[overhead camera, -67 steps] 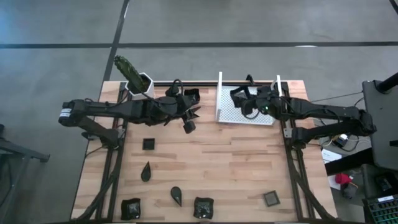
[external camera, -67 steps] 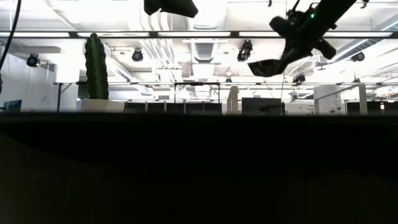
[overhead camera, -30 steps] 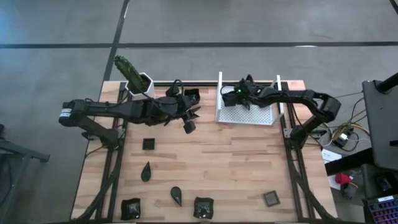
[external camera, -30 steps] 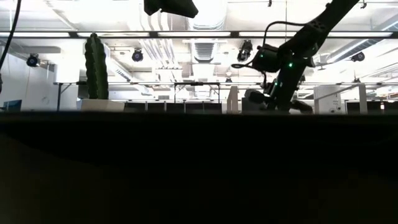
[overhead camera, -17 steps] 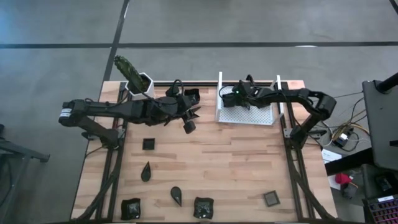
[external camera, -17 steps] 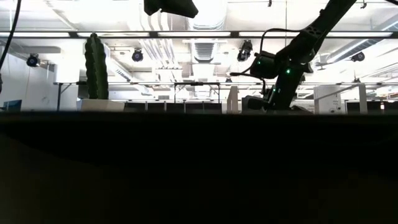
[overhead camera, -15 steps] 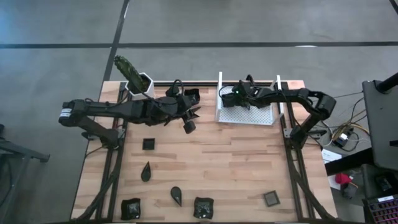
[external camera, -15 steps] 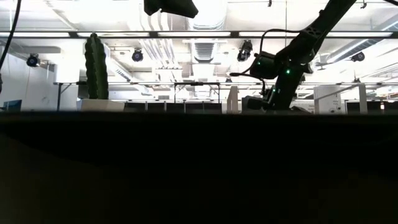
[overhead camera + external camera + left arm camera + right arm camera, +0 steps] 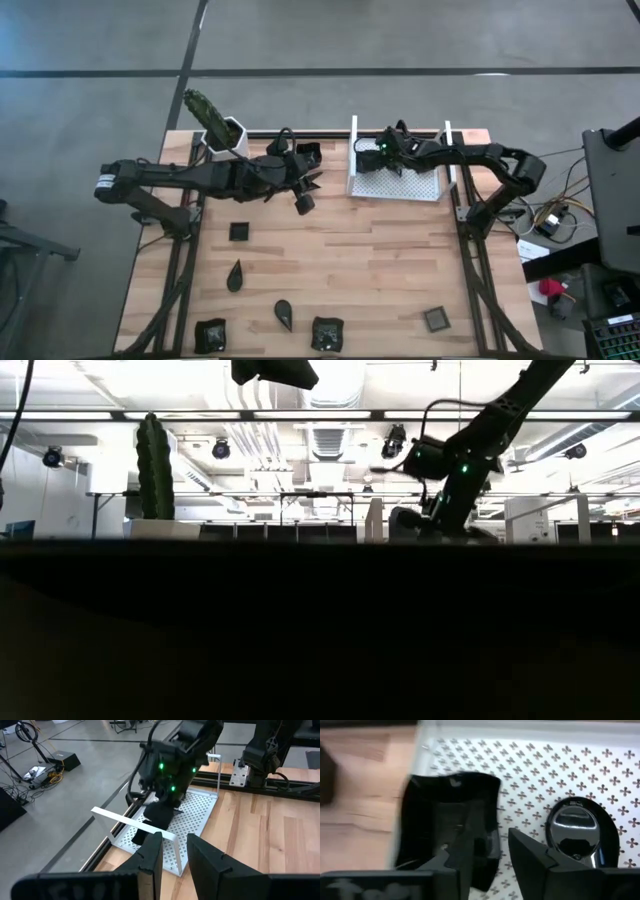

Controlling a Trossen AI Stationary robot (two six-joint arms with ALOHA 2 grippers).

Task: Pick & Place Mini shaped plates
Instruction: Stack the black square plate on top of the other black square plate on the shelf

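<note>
your right gripper (image 9: 492,852) sits over the white perforated tray (image 9: 420,186) at the back of the table, its fingers parted and holding nothing, with a square mini plate (image 9: 447,822) lying on the tray right under and ahead of the fingertips. that square dish looks a little turned against the tray's edge, and one side of it reaches the tray's rim next to the bare wood. just beside it on the same tray lies a teardrop mini plate (image 9: 577,832); its long axis runs roughly along the line of your fingers, but its narrow tip is hidden, so which way it points cannot be told. further out, more mini plates lie on the wooden table (image 9: 380,260) well apart from the tray: a small square (image 9: 238,231), a leaf shape (image 9: 235,275) with its long axis running front to back and its point towards the back edge, another leaf (image 9: 285,315) lying at a slant, two squarish ones (image 9: 210,333) (image 9: 327,332) at the front edge, and a grey-looking square (image 9: 435,319) front right. your left gripper (image 9: 303,196) hangs over the back left of the table with its fingers (image 9: 150,862) apart and empty, beside the white pot with the cactus (image 9: 222,128).
</note>
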